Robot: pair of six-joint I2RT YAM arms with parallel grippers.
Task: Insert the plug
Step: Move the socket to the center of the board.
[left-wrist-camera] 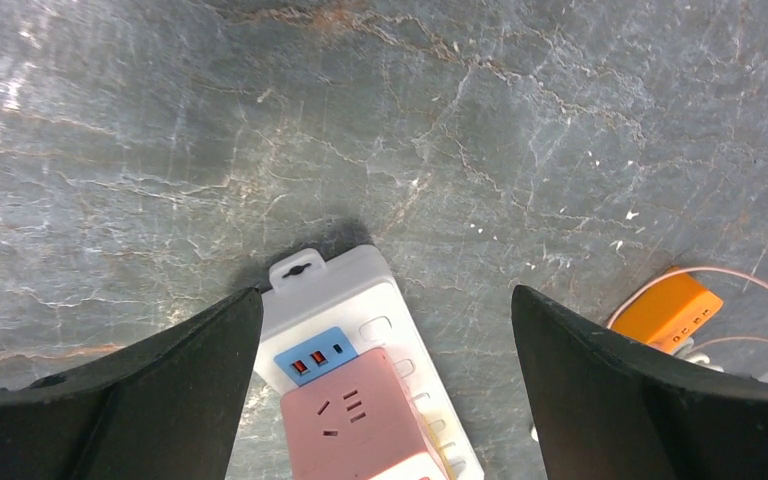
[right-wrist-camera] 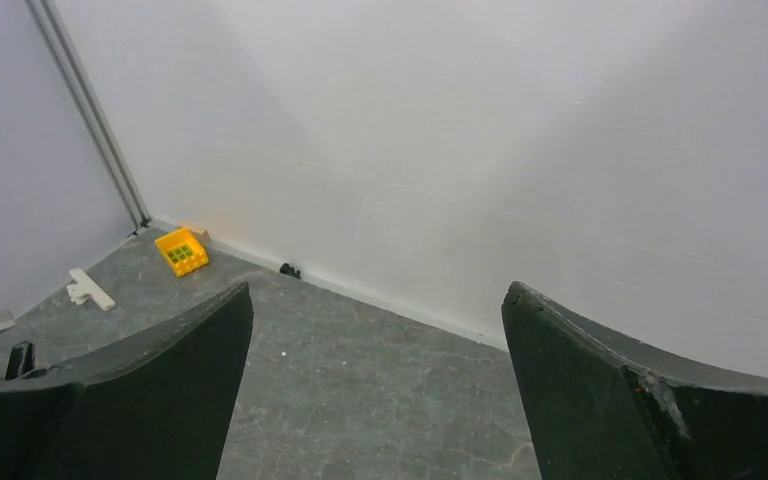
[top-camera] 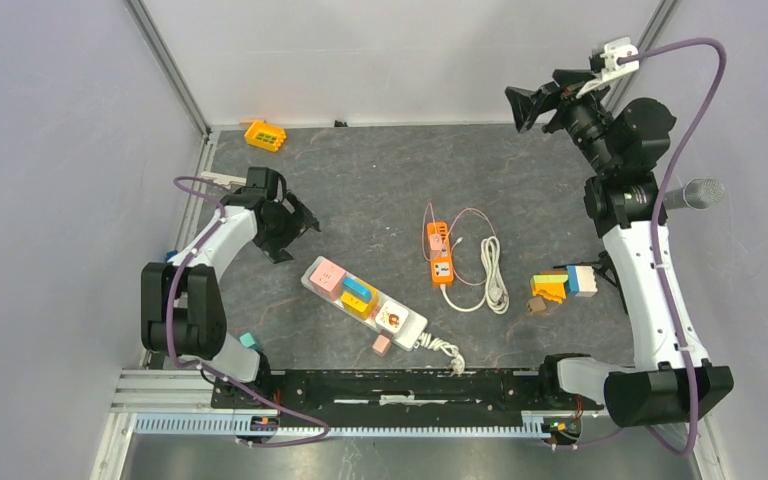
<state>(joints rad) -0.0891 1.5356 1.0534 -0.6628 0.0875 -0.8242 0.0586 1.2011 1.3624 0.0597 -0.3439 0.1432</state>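
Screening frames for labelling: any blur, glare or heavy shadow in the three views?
Top external: evenly lit and sharp, only soft shadows on the table. Left wrist: crisp; the power strip throws a small dark shadow at its far end, and the black fingers show little detail. Right wrist: pale wall flat and slightly washed, yellow block small but distinct.

The left arm (top-camera: 200, 262) is folded low, its left gripper (top-camera: 296, 238) angled downward with jaws spread wide. The right arm (top-camera: 650, 270) reaches up, its right gripper (top-camera: 518, 108) raised with jaws equally wide.

White power strip (top-camera: 411, 324) diagonal mid-table, pink adapter (top-camera: 327, 277) on far end; white corded plug (top-camera: 491, 263) loose to its right.
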